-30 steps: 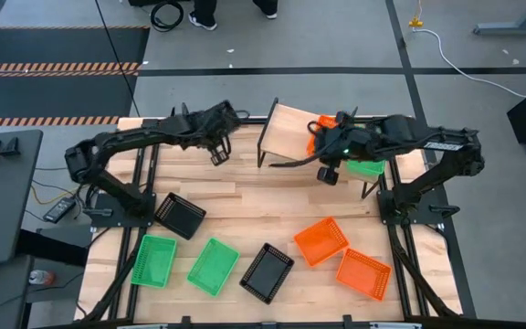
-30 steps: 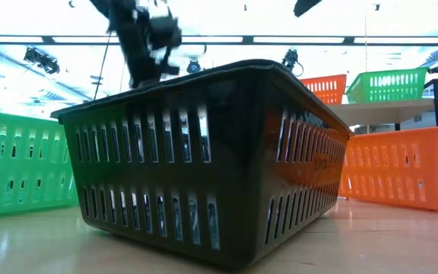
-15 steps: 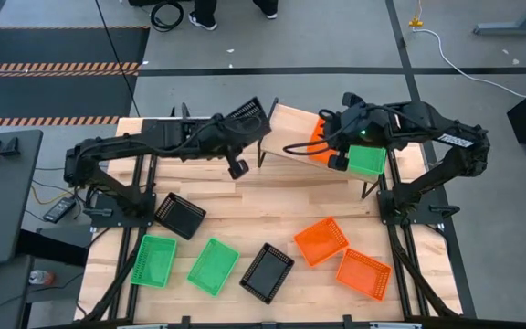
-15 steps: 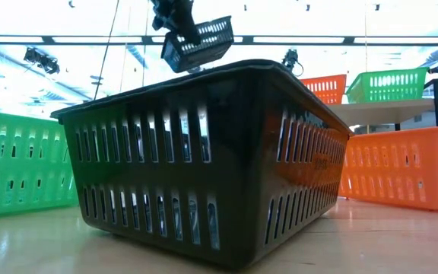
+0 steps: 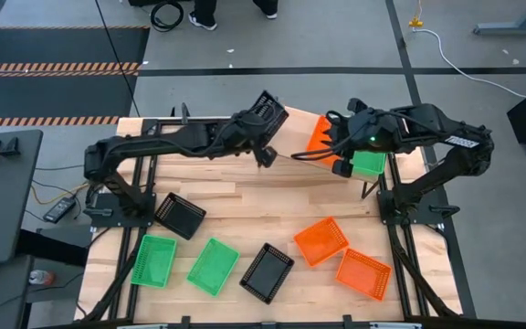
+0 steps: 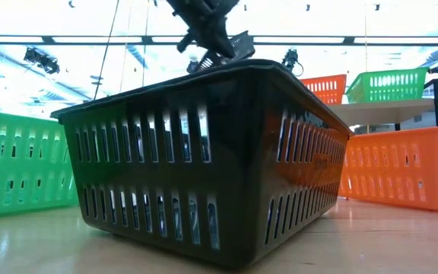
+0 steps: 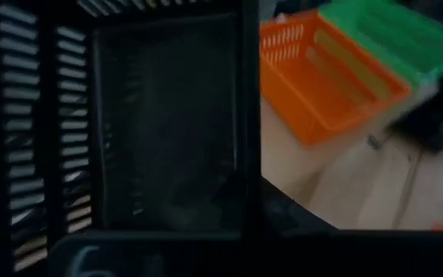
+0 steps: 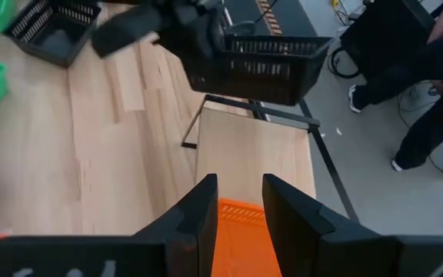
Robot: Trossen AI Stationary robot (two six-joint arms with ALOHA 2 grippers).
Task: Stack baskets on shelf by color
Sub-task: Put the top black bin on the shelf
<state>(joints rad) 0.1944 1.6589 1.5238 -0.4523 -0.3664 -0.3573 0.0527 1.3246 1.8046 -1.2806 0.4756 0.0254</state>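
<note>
The left hand point(image 5: 261, 137) is clamped on a black basket point(image 5: 268, 108) and holds it in the air over the left end of the shelf point(image 5: 290, 128), at the far side of the table point(image 5: 236, 206). In the high view this basket is strongly tilted, so its mesh side faces up, and its long axis runs about from the table's near-left to its far-right. In the right wrist view the same basket point(image 8: 256, 68) hangs above the bare wooden plank point(image 8: 252, 158), with its rim about level and its long side across the plank's end. The left part of the left wrist view is filled by the dark inside of the basket point(image 7: 129, 123).

The right hand point(image 5: 341, 157) is over the middle of the shelf with its two fingers point(image 8: 202, 204) a little apart, above an orange basket point(image 8: 237, 231). This orange basket point(image 5: 320, 135) is mostly hidden under the right arm, and a green basket point(image 5: 369, 163) stands just beside it at the shelf's right end, also partly covered.

On the table lie six more baskets: black ones point(image 5: 180, 216) point(image 5: 267, 271), green ones point(image 5: 153, 260) point(image 5: 214, 266) and orange ones point(image 5: 321, 240) point(image 5: 363, 272). In the low view a black basket point(image 6: 204, 160) close to the camera hides most of the scene.
</note>
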